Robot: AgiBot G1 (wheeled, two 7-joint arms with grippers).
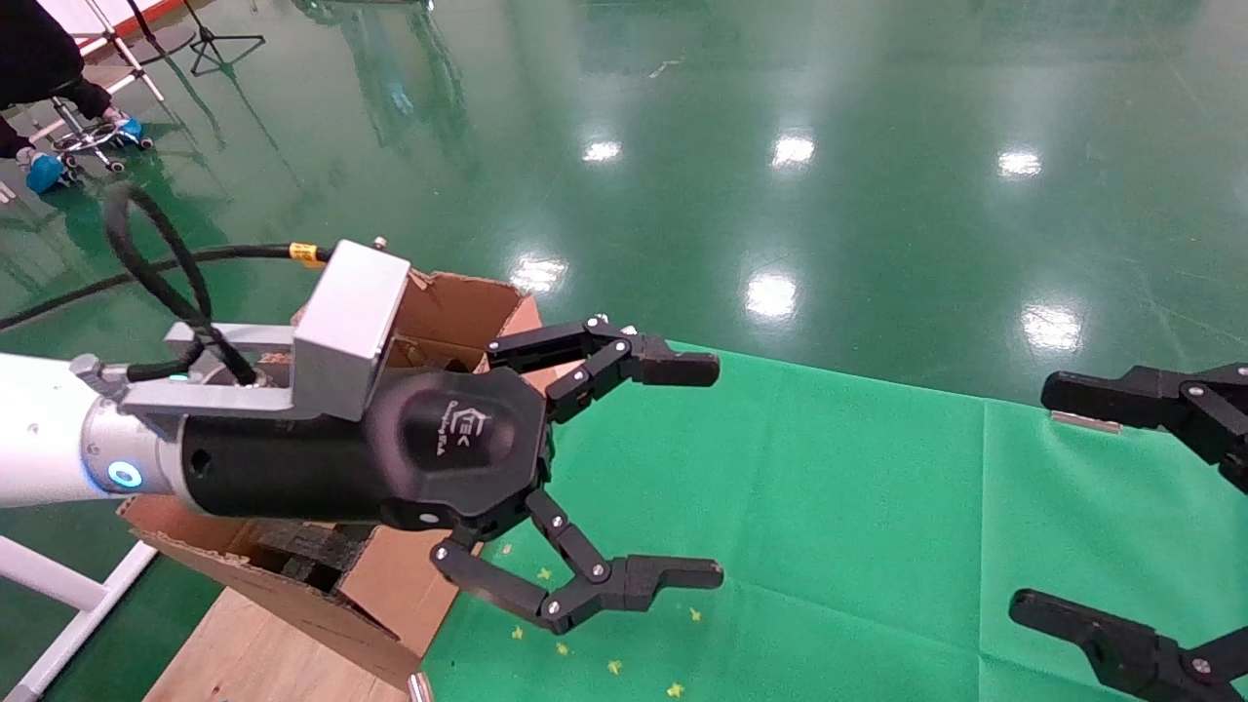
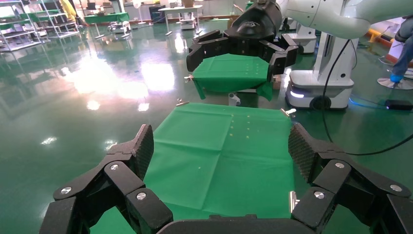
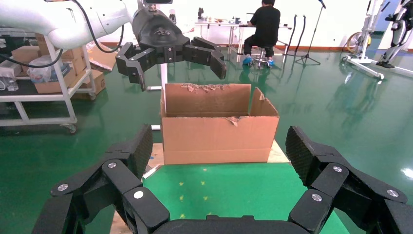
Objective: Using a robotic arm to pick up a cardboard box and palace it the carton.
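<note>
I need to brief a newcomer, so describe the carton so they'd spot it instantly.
Find the green cloth on the table; at its left edge stands the carton. It is the large open brown cardboard box with ragged torn flaps, below the open left gripper.

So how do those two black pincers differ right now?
The left pincer hangs above the carton edge, reaching over the green cloth, its whole body and white arm visible in the head view; the right pincer sits at the cloth's far right, with only its fingers showing there. The left carries a silver camera mount; none shows on the right. Both are open and empty.
</note>
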